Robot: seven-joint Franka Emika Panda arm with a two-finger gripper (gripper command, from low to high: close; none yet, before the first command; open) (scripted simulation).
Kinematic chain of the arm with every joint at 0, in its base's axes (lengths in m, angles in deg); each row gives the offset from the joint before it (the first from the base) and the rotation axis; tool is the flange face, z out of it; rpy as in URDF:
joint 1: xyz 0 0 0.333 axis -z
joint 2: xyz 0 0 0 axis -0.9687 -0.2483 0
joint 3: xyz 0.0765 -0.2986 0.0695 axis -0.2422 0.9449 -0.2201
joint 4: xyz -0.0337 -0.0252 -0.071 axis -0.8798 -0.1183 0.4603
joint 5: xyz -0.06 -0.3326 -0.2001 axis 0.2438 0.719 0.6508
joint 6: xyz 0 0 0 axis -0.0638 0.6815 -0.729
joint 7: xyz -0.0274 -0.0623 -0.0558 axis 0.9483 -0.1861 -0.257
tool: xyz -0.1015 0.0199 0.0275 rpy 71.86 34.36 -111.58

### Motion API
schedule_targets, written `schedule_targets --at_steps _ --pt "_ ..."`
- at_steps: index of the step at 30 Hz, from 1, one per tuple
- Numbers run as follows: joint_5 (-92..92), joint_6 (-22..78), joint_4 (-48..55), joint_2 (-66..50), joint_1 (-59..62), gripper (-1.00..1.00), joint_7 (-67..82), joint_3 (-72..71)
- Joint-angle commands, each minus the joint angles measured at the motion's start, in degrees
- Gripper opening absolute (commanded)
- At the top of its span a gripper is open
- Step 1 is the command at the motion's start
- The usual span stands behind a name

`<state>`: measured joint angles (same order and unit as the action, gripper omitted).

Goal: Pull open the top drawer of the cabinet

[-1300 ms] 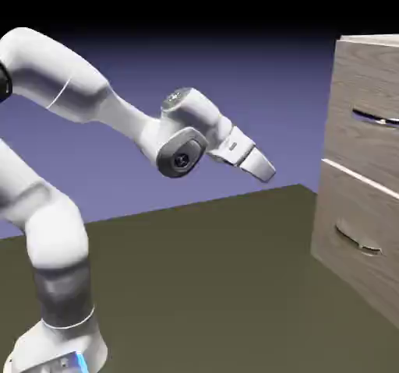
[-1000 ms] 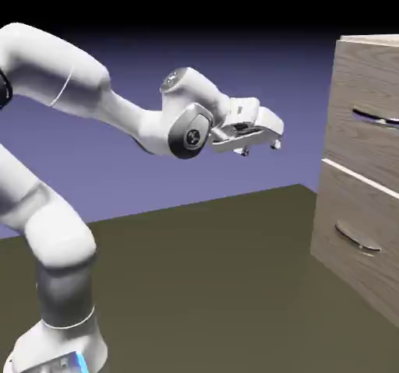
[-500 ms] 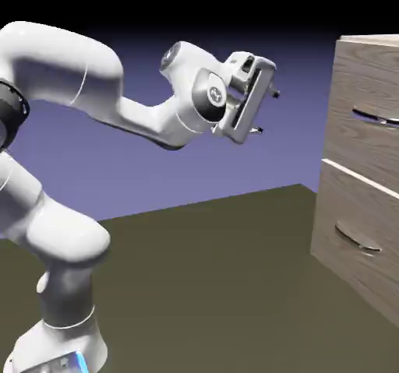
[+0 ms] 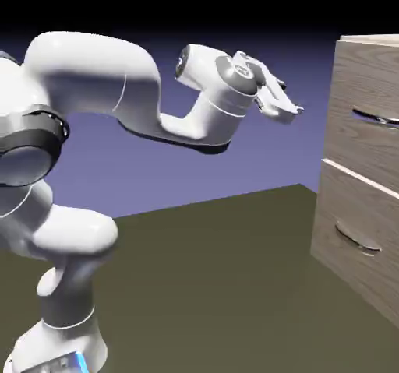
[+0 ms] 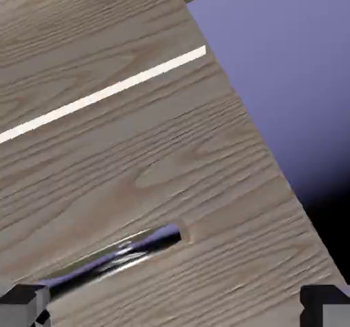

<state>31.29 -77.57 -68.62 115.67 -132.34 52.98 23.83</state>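
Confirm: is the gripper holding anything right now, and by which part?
Nothing held. The gripper is open in mid-air, short of the cabinet; the top drawer's handle is untouched.

You see cabinet (image 4: 366, 161): matt light grey-brown woodgrain | top drawer (image 5: 157, 182) handle (image 5: 113, 261): polished, mirror-like silver metal | arm (image 4: 101, 91): smooth glossy white shell | table (image 4: 210, 286): flat matt olive-brown

The white arm rose from the exterior view's lower left, bent sharply at the elbow, and stretched rightward at upper height. Its end effector (image 4: 287, 108) pointed right, slightly downward, with both grey fingertips (image 5: 24, 305) spread wide apart and nothing gripped between them.
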Motion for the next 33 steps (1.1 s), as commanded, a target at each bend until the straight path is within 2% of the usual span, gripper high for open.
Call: schedule_targets --at_steps 1,25,33 --pt "2.5 0.3 0.8 0.1 -1.4 0.00 2.2 1.3" --pt "62.0 6.5 19.1 3.5 -34.7 0.00 55.8 32.2" --pt "60.8 4.6 30.1 5.8 -47.5 0.00 59.6 41.5"
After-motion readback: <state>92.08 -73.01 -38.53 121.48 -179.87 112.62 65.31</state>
